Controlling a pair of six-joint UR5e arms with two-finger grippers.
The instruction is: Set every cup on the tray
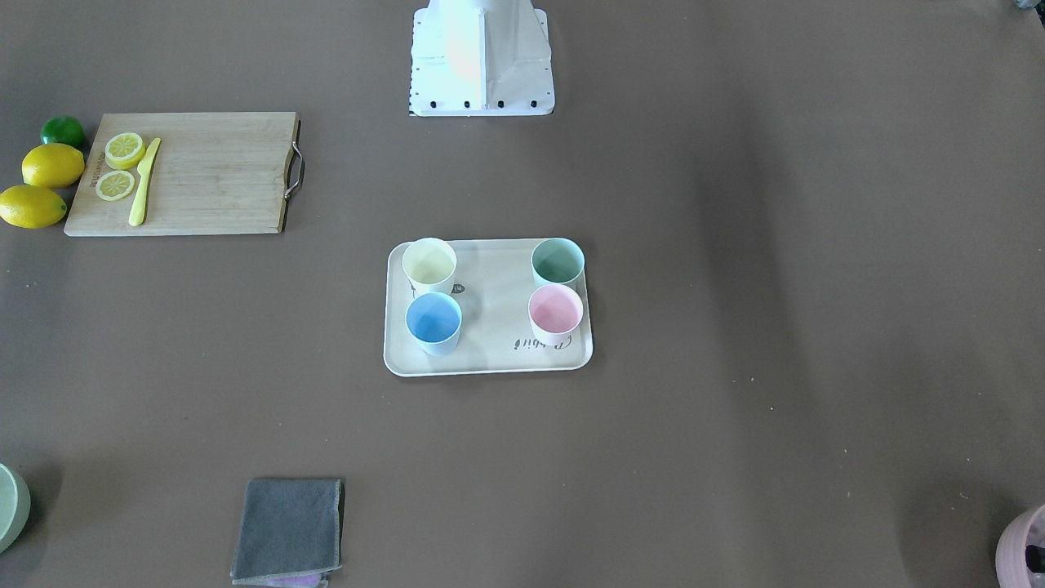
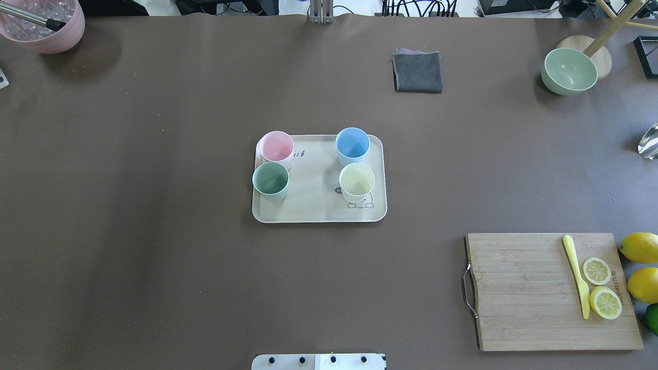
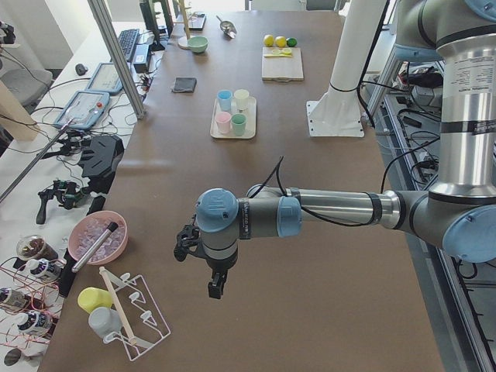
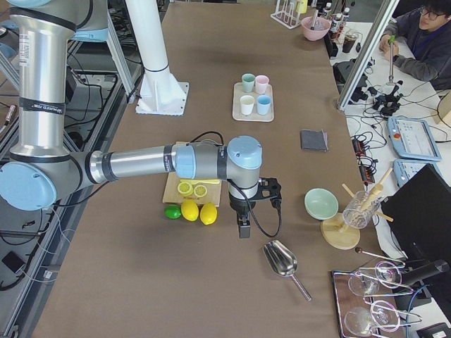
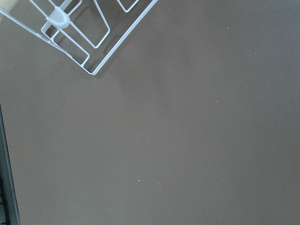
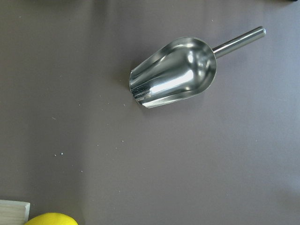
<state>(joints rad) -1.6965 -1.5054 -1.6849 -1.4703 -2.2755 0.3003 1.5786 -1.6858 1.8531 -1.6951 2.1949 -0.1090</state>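
The cream tray lies at the table's middle and also shows in the overhead view. All four cups stand upright on it: pale yellow, light blue, mint green and pink. My left gripper hangs over bare table far from the tray, at the table's end near a wire rack. My right gripper hangs at the opposite end, beside the lemons. Both show only in the side views, so I cannot tell whether they are open or shut.
A wooden cutting board carries lemon slices and a yellow knife, with lemons and a lime beside it. A grey cloth, a green bowl, a pink pot, a metal scoop and a wire rack sit around the edges.
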